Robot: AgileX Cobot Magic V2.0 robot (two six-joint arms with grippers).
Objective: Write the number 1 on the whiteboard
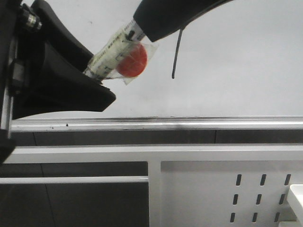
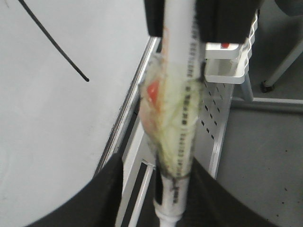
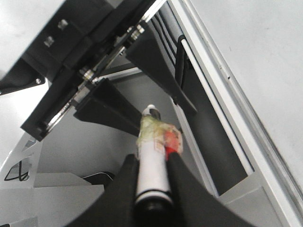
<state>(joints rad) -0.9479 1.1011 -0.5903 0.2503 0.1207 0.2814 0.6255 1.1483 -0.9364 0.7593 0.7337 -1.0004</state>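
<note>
The number 1 [image 1: 176, 53] stands on the whiteboard [image 1: 236, 66] as a thin black stroke, nearly upright and slightly curved, in the upper middle of the front view, well above the silver ledge [image 1: 189, 125] along the board's lower edge; in my left wrist view the same stroke [image 2: 53, 41] runs slantwise across the glossy board [image 2: 52, 123]. Just beside the stroke hangs the marker [image 1: 113, 52], a white barrel wrapped in clear tape with a red patch on it. My right gripper [image 3: 151, 163] has its jaws closed on that barrel, one dark finger pressing on either side of it. My left gripper [image 2: 161, 189] sits at the marker's other end, its black fingers close around the barrel, though I cannot tell whether they actually grip it. Below the ledge lies a white perforated panel [image 1: 227, 194] with slots.
</note>
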